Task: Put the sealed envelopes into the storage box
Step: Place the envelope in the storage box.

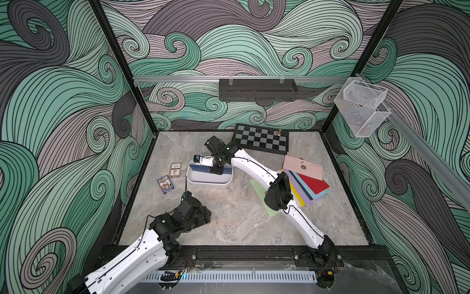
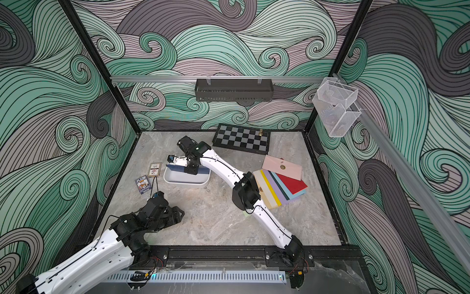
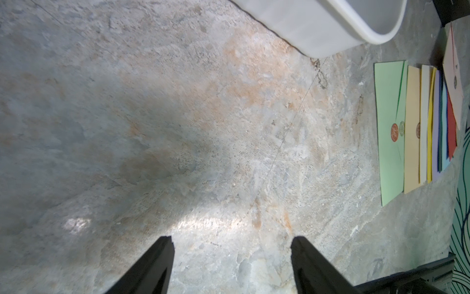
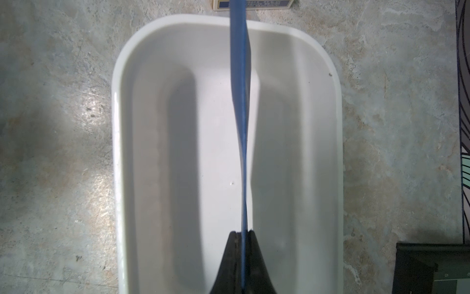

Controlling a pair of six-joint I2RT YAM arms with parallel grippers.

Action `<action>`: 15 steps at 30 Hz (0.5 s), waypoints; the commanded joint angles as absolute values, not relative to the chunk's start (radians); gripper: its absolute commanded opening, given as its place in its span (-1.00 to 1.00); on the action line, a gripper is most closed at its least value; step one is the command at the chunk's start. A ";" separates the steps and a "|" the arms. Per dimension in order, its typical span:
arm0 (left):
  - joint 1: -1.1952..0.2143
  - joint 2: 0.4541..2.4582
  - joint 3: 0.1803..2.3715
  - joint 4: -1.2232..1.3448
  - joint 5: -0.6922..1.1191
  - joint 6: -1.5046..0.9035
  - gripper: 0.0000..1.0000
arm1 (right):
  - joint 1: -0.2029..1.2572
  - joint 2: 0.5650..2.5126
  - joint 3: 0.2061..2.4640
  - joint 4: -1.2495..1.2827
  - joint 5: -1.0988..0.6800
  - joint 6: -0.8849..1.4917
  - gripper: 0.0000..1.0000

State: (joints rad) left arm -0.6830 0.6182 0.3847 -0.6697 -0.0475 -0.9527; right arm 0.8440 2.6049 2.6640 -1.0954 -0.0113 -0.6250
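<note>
Two grippers work over this table (image 1: 241, 216).

Right gripper (image 4: 241, 233): jaws are pinched tight on a blue envelope (image 4: 240, 76). It is held on edge, in line with the long axis of the box (image 4: 117, 127). In the right wrist view the sheet splits the box about mid-width, with clear floor on both sides up to the long walls. Its far end runs past the far short rim and out of frame. Whether its lower edge touches the box floor cannot be told. Only its thin edge faces that camera, so its faces cannot be read.

Left gripper (image 3: 231, 240): jaws are spread wide with nothing between them, over bare table at the front-left. Open surface extends from it to the near wall of the box and across to the fan of envelopes (image 1: 310, 185).

Clearances around the box, in both top views:
- One card pack (image 1: 175, 170) lies just beside its left end, not touching.
- A second pack (image 1: 165, 184) lies farther to the front-left.
- The right arm crosses its right end.
- The chessboard (image 1: 260, 138) sits well behind, near the back wall.

The fan lies at the right of the table, well apart from the box. A pink envelope (image 1: 302, 166) lies on top at the back, and those beneath show mostly as coloured strips. A green envelope (image 3: 390, 127) shows whole in the left wrist view but is largely covered by the right arm from above. The right fingertips are hard to separate from the wrist in the top views.
</note>
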 commanded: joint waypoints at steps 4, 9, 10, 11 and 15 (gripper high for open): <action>-0.679 0.607 0.405 -0.676 -0.022 -0.946 0.52 | 0.858 2.571 2.686 -1.227 -0.102 -0.563 -1.00; -0.678 0.577 0.399 -0.657 -0.008 -0.947 0.52 | 0.865 2.529 2.657 -1.304 -0.192 -0.482 -1.00; -0.678 0.575 0.403 -0.660 -0.010 -0.946 0.52 | 0.866 2.516 2.639 -1.309 -0.216 -0.467 -1.00; -0.678 0.576 0.408 -0.662 -0.011 -0.945 0.52 | 0.868 2.503 2.621 -1.319 -0.239 -0.454 -1.00; -0.678 0.588 0.414 -0.665 -0.009 -0.935 0.52 | 0.863 2.508 2.626 -1.333 -0.273 -0.398 -1.00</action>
State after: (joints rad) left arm -0.6830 0.5854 0.3847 -0.6651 -0.0154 -0.9520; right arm 0.8665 2.5530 2.6221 -1.2835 -0.2031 -0.4721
